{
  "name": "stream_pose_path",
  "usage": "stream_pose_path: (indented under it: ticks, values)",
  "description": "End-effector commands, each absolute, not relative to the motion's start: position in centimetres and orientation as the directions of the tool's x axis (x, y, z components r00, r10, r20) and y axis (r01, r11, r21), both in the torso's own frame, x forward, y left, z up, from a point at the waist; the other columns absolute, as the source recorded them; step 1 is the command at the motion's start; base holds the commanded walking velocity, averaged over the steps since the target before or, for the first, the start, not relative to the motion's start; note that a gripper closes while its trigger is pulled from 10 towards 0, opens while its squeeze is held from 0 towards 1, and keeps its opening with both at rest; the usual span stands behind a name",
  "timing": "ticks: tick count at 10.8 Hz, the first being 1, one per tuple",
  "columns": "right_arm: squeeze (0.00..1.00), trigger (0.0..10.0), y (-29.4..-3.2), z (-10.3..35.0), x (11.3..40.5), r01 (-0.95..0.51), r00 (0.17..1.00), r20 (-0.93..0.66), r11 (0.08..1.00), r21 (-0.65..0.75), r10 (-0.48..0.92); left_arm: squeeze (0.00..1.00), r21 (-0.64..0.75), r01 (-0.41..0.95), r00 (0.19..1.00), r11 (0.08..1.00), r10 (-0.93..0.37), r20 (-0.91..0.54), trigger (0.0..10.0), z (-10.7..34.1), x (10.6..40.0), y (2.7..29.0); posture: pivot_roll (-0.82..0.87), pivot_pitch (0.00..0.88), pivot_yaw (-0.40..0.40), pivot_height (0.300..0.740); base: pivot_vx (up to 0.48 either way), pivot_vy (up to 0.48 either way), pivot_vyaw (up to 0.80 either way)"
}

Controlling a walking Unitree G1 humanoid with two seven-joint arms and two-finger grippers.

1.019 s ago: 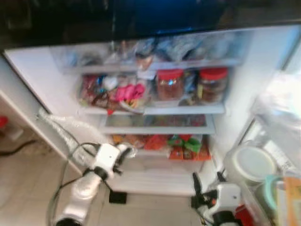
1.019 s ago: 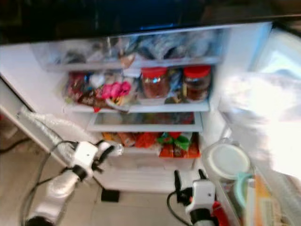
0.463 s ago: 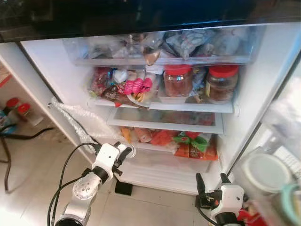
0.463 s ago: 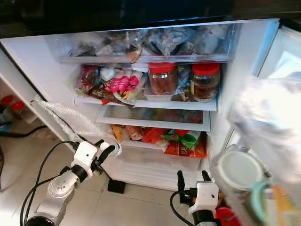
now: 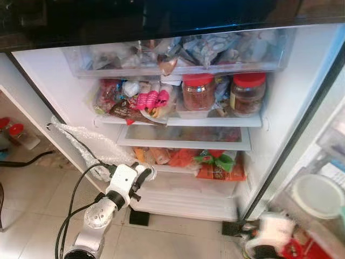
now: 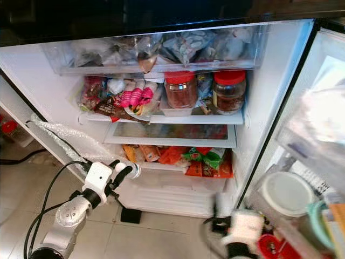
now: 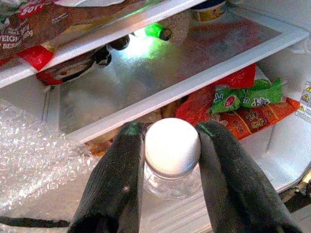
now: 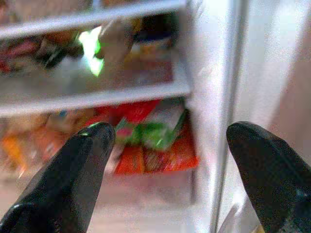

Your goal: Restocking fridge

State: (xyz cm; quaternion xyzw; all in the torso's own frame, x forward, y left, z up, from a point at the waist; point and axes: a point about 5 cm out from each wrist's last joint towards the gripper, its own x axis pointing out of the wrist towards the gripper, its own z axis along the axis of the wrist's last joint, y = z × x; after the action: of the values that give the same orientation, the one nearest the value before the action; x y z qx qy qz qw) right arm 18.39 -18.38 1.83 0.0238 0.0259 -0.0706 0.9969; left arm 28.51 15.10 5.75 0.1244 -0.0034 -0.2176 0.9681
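In front of the open fridge, low at its left edge: left pincer clamped on a small clear bottle with a white cap, one black finger on each side of the neck just under the cap. Bottle's long axis running along the fingers, cap toward the wrist camera, body pointing away into the fridge. In the head views, the bottle held just outside the lowest level, beside a sheet of bubble wrap draped over the fridge's left wall.

Ahead of the bottle and slightly above: a glass shelf with a bare middle, a green-capped bottle at its back. Below it, a drawer of red and green snack packets. Higher up, two red-lidded jars and a crowded top tray.

Right pincer low by the door's inner side, fingers spread wide, holding nothing, blurred in the head views.

Likely step: carrying the bottle in for placing. Left arm clearly the nearer; target shelf forward and up from the pincer, so a lift over the shelf's front lip probably needed first.
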Motion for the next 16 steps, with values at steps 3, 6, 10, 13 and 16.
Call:
stream_pose_path:
  ticks: [3, 6, 10, 13, 16]
  values:
    - [0.0, 10.0, -17.5, 5.0, 20.1, 0.136, 0.987, 0.081, 0.988, 0.076, -0.142, 0.0, 0.24, 0.351, 0.933, 0.905, -0.358, -0.011, 10.0, 6.1, 28.5, 16.1, -0.2, 0.024, 0.131, 0.74, 0.0, 0.0, 0.0]
    - [0.0, 10.0, -15.5, 6.4, 20.3, -0.024, 0.994, 0.111, 0.999, 0.04, 0.02, 0.0, 0.226, 0.291, 0.954, 0.93, -0.3, 0.007, 10.0, 5.9, 27.7, 16.9, -0.2, 0.0, 0.119, 0.74, 0.0, 0.0, 0.0]
    - [0.0, 10.0, -14.9, 7.3, 20.8, -0.072, 0.99, 0.127, 0.997, 0.021, 0.069, 0.0, 0.229, 0.285, 0.955, 0.931, -0.296, 0.012, 10.0, 6.0, 27.6, 16.7, -0.2, 0.013, 0.118, 0.74, 0.0, 0.0, 0.0]
    - [0.0, 10.0, -15.3, 7.5, 20.8, -0.06, 0.992, 0.116, 0.998, 0.013, 0.058, 0.0, 0.234, 0.272, 0.959, 0.933, -0.282, 0.01, 10.0, 6.0, 27.7, 17.0, -0.2, 0.028, 0.118, 0.74, 0.0, 0.0, 0.0]
    - [0.0, 10.0, -15.3, 7.2, 20.9, -0.062, 0.993, 0.099, 0.998, -0.006, 0.063, 0.0, 0.239, 0.265, 0.962, 0.934, -0.274, 0.006, 10.0, 6.0, 27.8, 17.2, -0.19, 0.04, 0.12, 0.74, 0.0, 0.0, 0.0]
